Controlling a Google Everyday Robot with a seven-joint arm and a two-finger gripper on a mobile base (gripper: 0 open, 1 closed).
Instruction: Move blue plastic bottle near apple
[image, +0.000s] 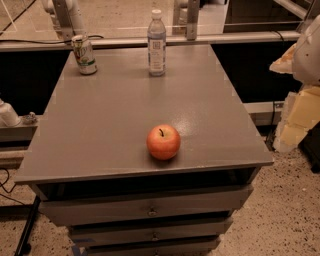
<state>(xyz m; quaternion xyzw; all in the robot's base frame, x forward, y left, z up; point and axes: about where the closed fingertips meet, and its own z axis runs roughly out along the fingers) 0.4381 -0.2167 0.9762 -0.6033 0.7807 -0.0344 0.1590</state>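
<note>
- Standing upright at the far edge of a grey surface (100, 130) (the top of a low drawer cabinet), the blue plastic bottle (156, 47) is tall, clear and bluish, with a white cap.
- The apple (163, 142), round and red-orange with a short dark stem, sits near the front edge. It is well apart from the bottle and roughly in line with it.
- A green-and-white drink can (84, 55) stands at the far left corner, apart from the bottle.
- The robot's hand is partly in view at the right edge, and its fingers are spread.
- Handling, as a judgement: the bottle looks light, with thin walls that would give under a hard squeeze. Its smooth sides may be slippery, and being tall and narrow it could tip easily.
- The best hold is probably from the side, around the labelled middle of the body, below the shoulder.
- Writing: the bottle's pale label bears a dark square mark like a scan code. No words can be read there, nor on the can.
</note>
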